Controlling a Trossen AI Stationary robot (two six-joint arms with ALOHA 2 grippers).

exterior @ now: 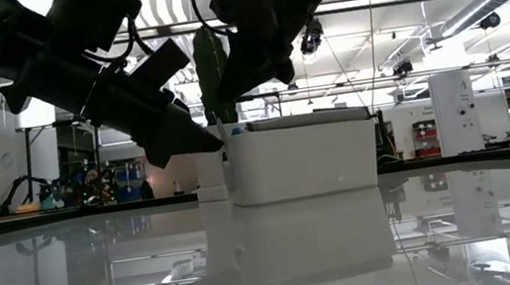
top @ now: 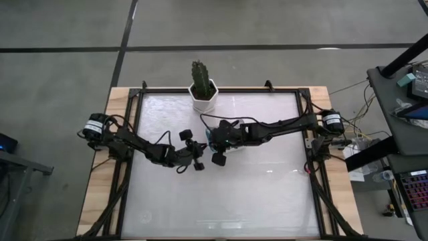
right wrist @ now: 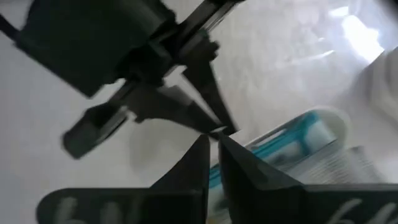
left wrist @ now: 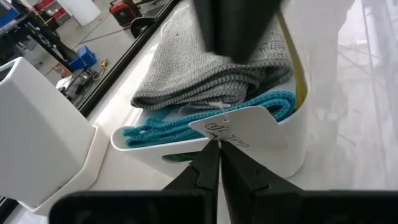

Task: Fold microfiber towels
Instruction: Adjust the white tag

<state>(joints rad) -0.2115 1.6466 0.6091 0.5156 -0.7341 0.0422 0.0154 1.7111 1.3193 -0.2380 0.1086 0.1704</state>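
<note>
Both arms are in over the middle of the table, meeting above the white tray (left wrist: 283, 146). From overhead the left gripper (top: 198, 155) comes in from the left side and the right gripper (top: 215, 148) from the right, and their tips sit just beside each other, right at the tray.

Left wrist view now: the left gripper's fingers (left wrist: 202, 171) are pressed together, no gap between them, and their tips sit right at the bottom edge of a white paper tag (left wrist: 239, 127) with handwriting on it. The tag hangs at the tray's rim. Whether the fingers actually pinch it, I cannot tell.

In the tray, the towels are stacked: the grey towel (left wrist: 205, 68) folded on top, the bright blue towel (left wrist: 186, 124) under it with its edge spilling along the rim, and a strip of the yellow towel (left wrist: 292, 68) down the tray's inner wall.

Right wrist view: the right gripper (right wrist: 212, 158) is closed too, fingers touching at the tips, holding nothing I can make out, poised just above the tray with the left gripper's tips almost meeting it.

A potted cactus (top: 202, 86) stands at the far edge of the table, behind the tray.
</note>
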